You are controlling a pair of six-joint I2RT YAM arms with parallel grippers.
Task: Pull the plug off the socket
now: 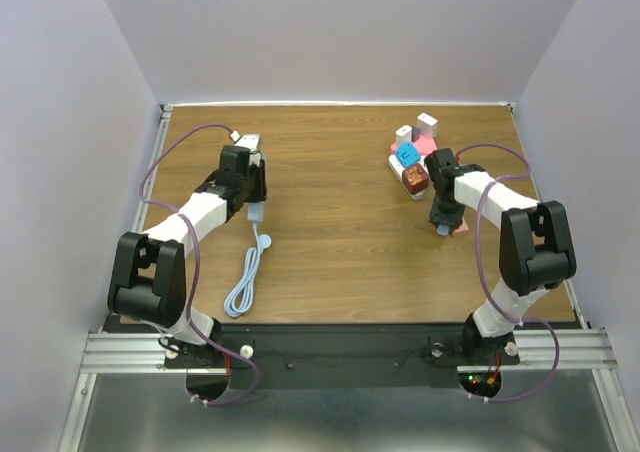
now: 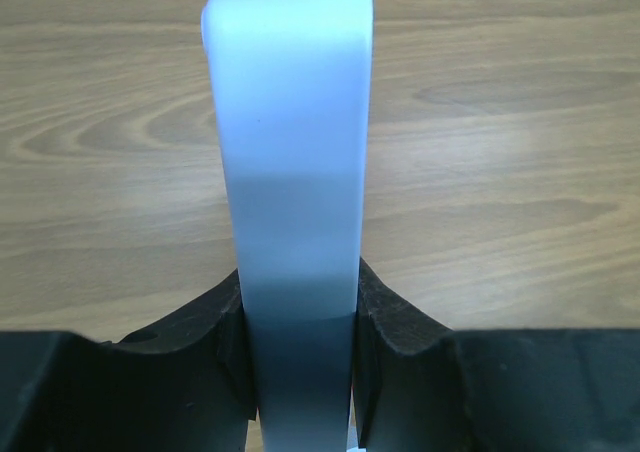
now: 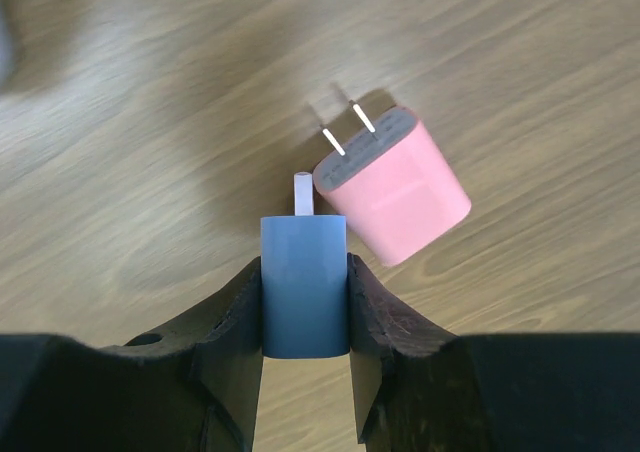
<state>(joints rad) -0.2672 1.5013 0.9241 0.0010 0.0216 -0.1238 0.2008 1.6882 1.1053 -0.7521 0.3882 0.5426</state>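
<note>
From my right claw (image 3: 305, 282), a loose plug (image 3: 395, 197) lies on the table (image 3: 130, 122) just ahead-right, prongs pointing away.

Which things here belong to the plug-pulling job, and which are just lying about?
In the job: grey-blue plastic plug clamped in the right pincer; pale blue flat bar clamped in the left pincer.
Lying about: white strip carrying a bright blue piece; pink rounded plug, pins bare, on the wooden table; coiled pale cable.

One blue plug (image 3: 304, 282), prong bare, apart from white socket (image 1: 394, 165)
</note>
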